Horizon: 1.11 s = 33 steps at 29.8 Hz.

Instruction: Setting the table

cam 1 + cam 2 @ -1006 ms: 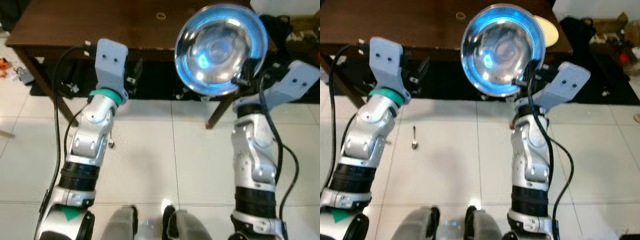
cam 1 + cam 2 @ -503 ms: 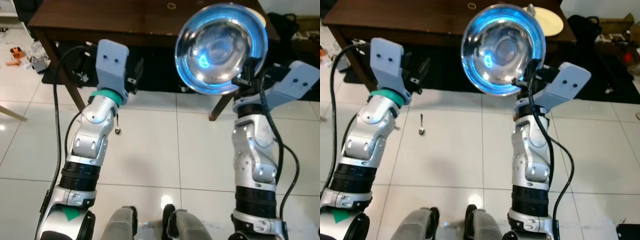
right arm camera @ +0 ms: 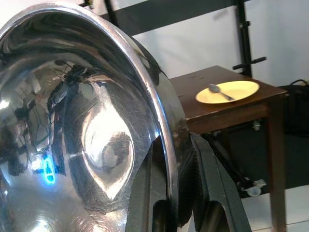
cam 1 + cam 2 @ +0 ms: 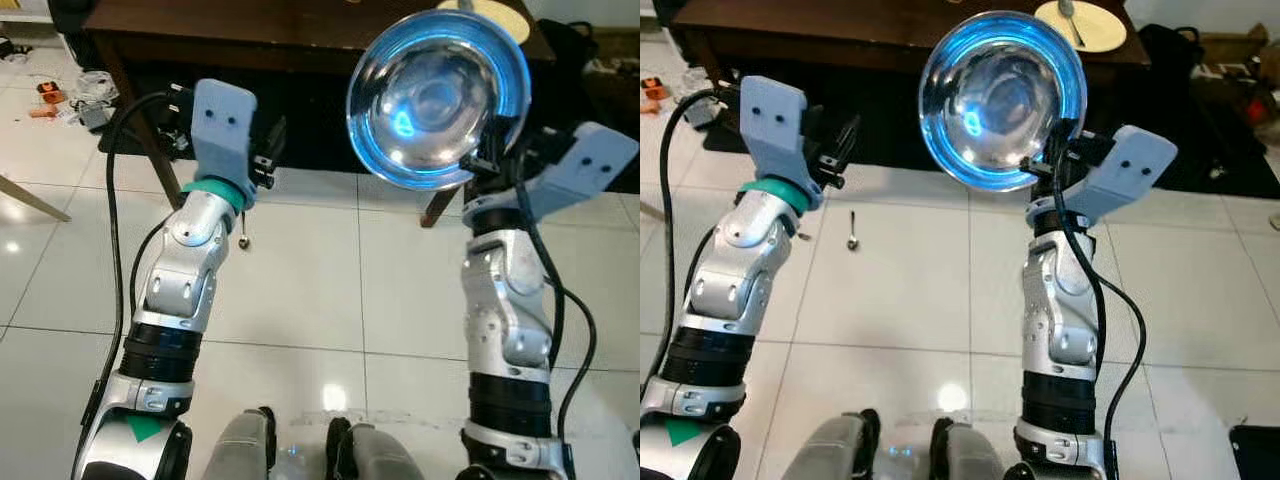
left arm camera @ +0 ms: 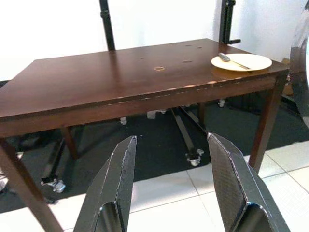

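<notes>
The right gripper (image 3: pixel 181 212) has its fingers clamped on the rim of the shiny round steel bowl (image 4: pixel 1002 98), held tilted at 12 o'clock before the dark wooden counter (image 5: pixel 120 82). Gripped by one edge only, it could swing or slip free. The left gripper (image 5: pixel 174 193), fingers apart, is empty. The counter's near edge is bare but for the yellow plate (image 5: pixel 241 61) and spoon (image 5: pixel 225 57) at its right corner.
</notes>
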### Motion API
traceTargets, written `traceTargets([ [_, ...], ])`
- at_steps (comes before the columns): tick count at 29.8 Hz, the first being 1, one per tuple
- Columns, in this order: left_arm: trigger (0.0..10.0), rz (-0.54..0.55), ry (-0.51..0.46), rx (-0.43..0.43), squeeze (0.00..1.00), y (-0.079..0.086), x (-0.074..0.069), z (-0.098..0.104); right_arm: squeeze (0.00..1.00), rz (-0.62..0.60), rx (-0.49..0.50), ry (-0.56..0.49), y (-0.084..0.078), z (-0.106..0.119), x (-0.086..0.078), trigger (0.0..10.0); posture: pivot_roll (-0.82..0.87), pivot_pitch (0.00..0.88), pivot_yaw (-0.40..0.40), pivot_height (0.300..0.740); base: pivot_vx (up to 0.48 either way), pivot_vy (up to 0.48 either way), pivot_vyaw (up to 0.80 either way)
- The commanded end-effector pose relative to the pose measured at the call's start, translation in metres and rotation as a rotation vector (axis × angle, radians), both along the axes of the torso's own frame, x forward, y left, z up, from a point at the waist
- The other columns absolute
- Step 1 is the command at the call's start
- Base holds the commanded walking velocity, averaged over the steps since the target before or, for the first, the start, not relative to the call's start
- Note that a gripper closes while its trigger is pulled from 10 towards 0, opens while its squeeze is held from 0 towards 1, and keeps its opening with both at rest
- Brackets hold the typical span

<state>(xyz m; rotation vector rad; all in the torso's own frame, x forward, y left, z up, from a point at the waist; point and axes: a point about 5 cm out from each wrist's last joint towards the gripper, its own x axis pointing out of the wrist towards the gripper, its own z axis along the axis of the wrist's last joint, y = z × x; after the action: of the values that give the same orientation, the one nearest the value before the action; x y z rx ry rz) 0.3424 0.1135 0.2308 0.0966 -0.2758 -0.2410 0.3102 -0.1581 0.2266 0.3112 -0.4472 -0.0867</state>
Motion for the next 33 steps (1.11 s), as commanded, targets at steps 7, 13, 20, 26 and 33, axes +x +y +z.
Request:
traceTargets([
  [7,10.0,0.016,0.038,0.005,0.0,0.0008,0.0006,-0.0077,0.0,0.02,-0.009,-0.016,-0.0004,0.0039,-0.0014,10.0,0.16,0.084,0.039,0.74,0.0,0.0,0.8],
  [13,10.0,0.017,0.039,0.007,0.0,0.0007,0.0006,-0.0079,0.0,0.026,-0.01,-0.017,0.0002,0.0037,-0.0017,10.0,0.16,0.085,0.04,0.74,0.0,0.0,0.8],
  [20,10.0,0.048,0.065,-0.007,0.0,0.0031,0.0018,-0.0104,0.0,0.049,-0.015,-0.025,0.0031,0.0045,-0.002,10.0,0.17,0.091,0.039,0.74,0.0,0.0,0.8],
  [26,10.0,0.056,0.097,-0.026,0.0,0.0049,0.0025,-0.0132,0.0,0.058,-0.017,-0.027,0.0043,0.0051,-0.0021,10.0,0.17,0.096,0.038,0.74,0.0,0.0,0.8],
  [33,10.0,0.078,0.084,-0.009,0.0,0.0062,0.0029,-0.0123,0.0,0.063,-0.015,-0.032,0.0049,0.006,-0.0022,10.0,0.17,0.1,0.038,0.74,0.0,0.0,0.8],
])
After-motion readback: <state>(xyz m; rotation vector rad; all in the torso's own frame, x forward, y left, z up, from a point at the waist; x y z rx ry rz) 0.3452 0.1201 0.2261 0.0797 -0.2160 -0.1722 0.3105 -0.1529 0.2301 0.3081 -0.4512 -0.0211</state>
